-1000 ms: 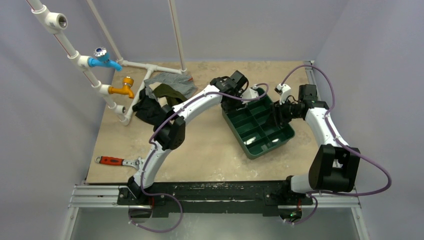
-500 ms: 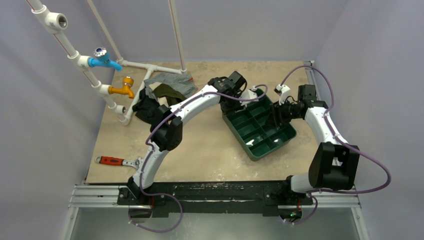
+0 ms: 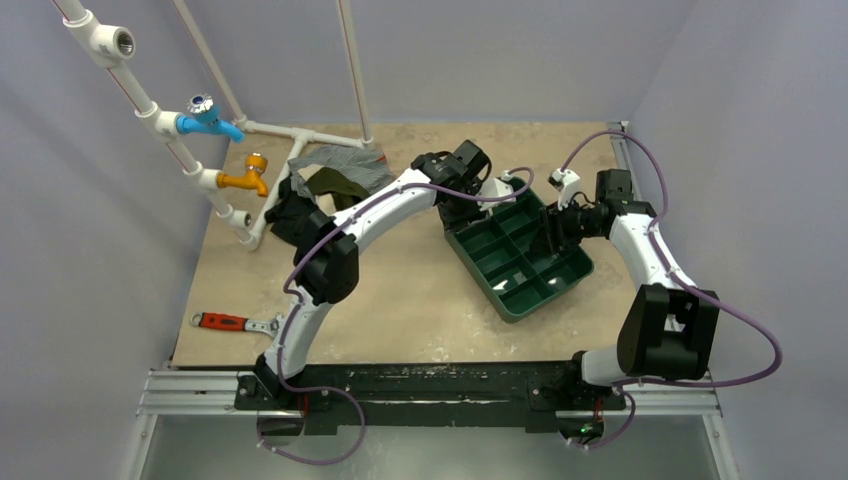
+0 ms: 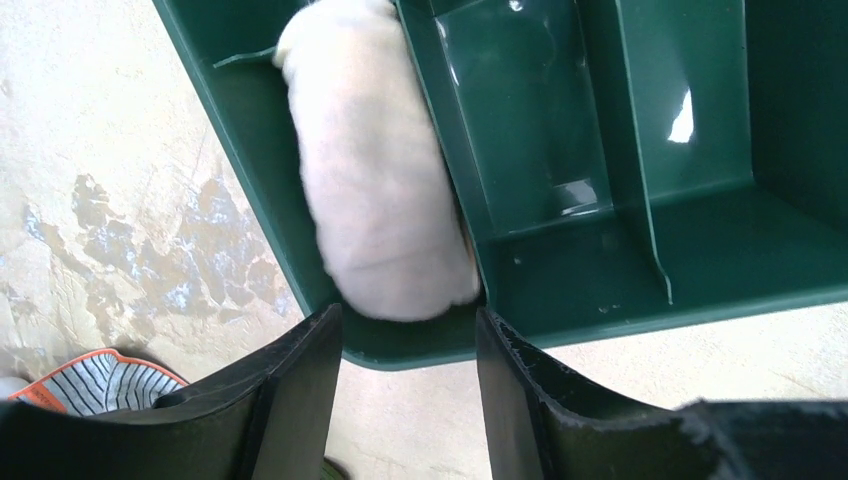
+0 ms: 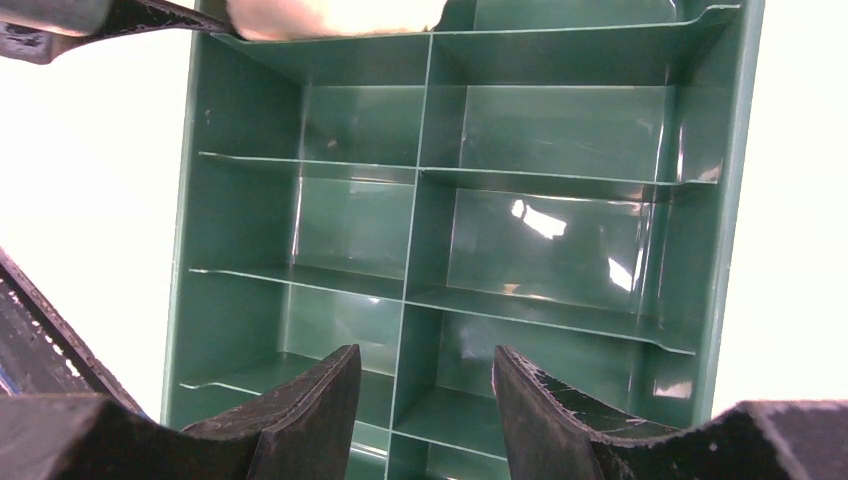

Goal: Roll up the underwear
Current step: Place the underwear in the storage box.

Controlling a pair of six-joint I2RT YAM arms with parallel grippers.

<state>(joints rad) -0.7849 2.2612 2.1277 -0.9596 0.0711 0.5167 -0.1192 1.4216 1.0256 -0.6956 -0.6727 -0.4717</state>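
Note:
The underwear (image 4: 380,180) is a pale rolled bundle lying in a corner compartment of the green tray (image 4: 700,310). My left gripper (image 4: 408,320) is open just outside the tray's rim; the roll's near end sits beyond its fingertips, with nothing between them. In the right wrist view the roll (image 5: 340,15) shows at the tray's far corner, beside a left finger (image 5: 100,15). My right gripper (image 5: 425,360) is open over the tray's opposite end and holds nothing. From above, the left gripper (image 3: 490,190) is at the tray's back corner and the right gripper (image 3: 553,232) at its right side.
The green tray (image 3: 478,278) has several divided compartments. A pile of clothes lies at the back left: a grey striped garment (image 3: 345,160), an olive one (image 3: 335,183) and a black one (image 3: 295,215). White pipes carry a blue tap (image 3: 205,115) and an orange tap (image 3: 248,175). A red wrench (image 3: 225,322) lies front left.
My left arm's elbow has shifted a little to the left and its gripper has eased back from the tray corner. The right arm has stayed put.

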